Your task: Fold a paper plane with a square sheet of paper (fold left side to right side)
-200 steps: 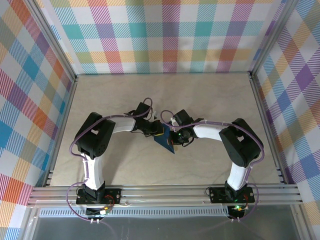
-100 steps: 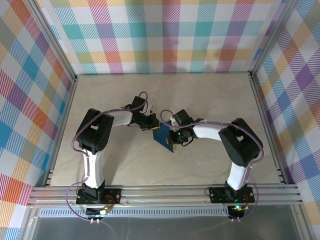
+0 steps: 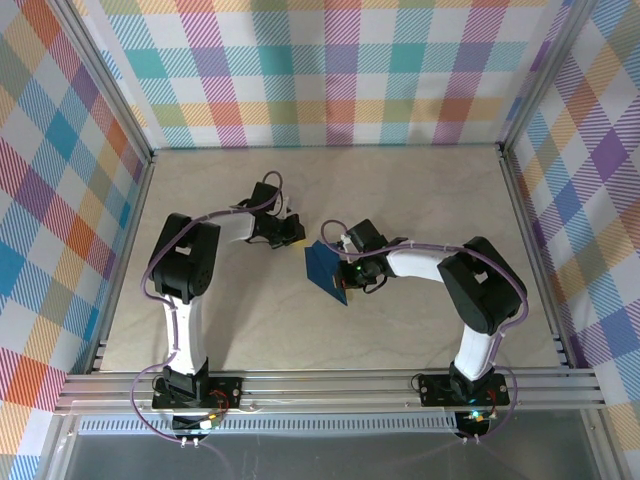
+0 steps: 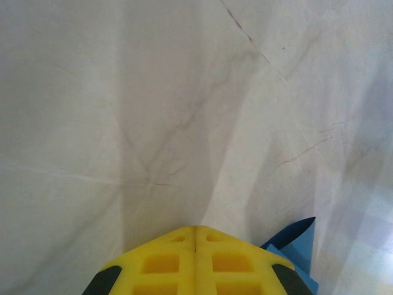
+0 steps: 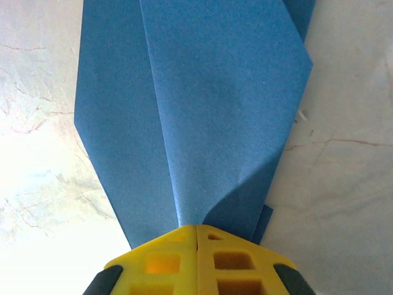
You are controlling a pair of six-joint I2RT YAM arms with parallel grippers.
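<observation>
Paper: the dark-blue sheet of thin paper (image 3: 324,270) is already a creased, narrowed shape with overlapping flaps and a long centre crease (image 5: 161,123).
Where it lies: flat on the pale marble-look tabletop (image 3: 420,190), about mid-table, its right edge under the right arm's tip.
Right gripper: the yellow-fingered right gripper (image 5: 196,230) is closed, its tips set on the near end of the crease. Whether a layer is pinched between them I cannot tell.
Left gripper: the left gripper (image 4: 195,230) is closed and empty over bare table, just to the far left of the sheet, with one blue corner (image 4: 299,236) beside it.
Step in hand: likely pinning the paper between folds while the left arm stands clear.
Next move: it calls for the left fingers to get under the left flap and carry it over to the right, with the right tip holding the crease firm so the thin sheet does not slide.
</observation>
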